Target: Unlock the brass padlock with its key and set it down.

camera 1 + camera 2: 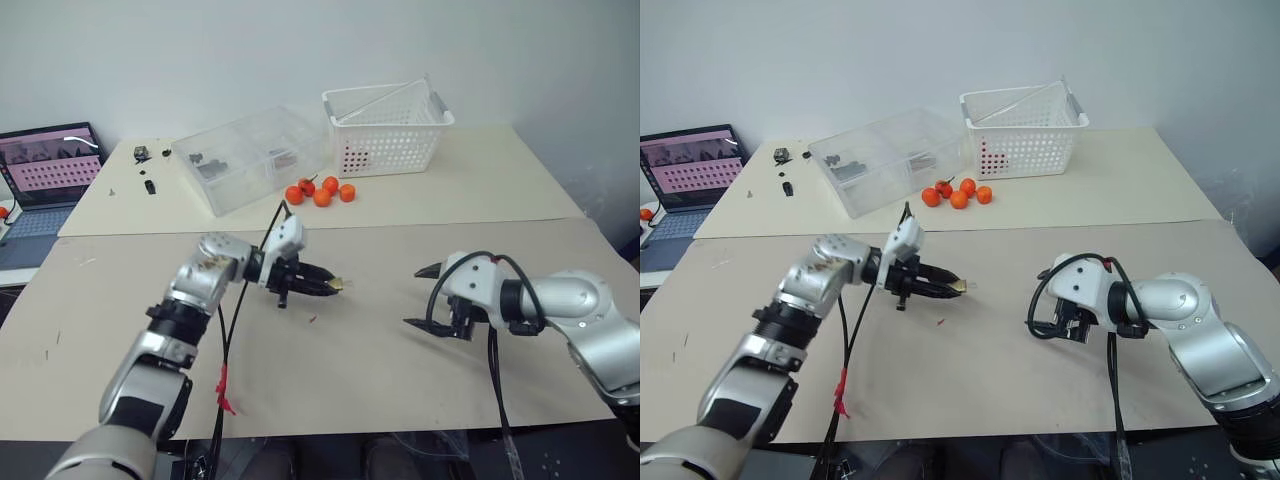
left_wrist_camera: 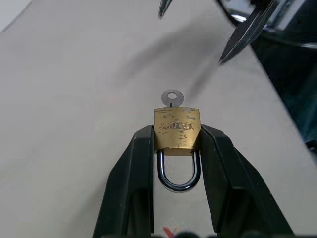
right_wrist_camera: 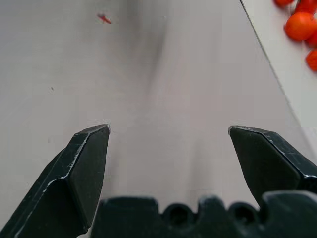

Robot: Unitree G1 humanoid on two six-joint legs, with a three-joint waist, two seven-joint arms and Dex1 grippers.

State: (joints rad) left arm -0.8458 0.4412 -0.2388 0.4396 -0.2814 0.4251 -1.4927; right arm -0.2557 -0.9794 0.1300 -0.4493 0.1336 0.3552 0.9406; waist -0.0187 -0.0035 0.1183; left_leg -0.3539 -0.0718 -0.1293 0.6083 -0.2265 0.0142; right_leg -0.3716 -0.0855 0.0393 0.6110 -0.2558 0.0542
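Brass padlock (image 2: 177,130) pinched by its sides between left gripper (image 1: 318,283) fingers, lifted off tan table (image 1: 380,370), near head-view centre; silver shackle (image 2: 178,172) tucked back between fingers, key (image 2: 172,97) seated in keyway, bow poking toward right gripper (image 1: 425,297) at 3 o'clock; right gripper spread wide, empty, well apart. Risks: narrow side pinch, so padlock likely twisting or slipping once key gets turned; tiny bow easy to miss, nudging lock out.

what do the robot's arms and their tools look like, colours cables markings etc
Both arms are rounded silver-grey shells with black joint sections. A black cable runs loose along each, and the left arm's cable carries a bit of red tape. The left tool has a white wrist block; the right tool has a similar one. Each ends in two black, tapering pointed fingers. No lettering is legible.
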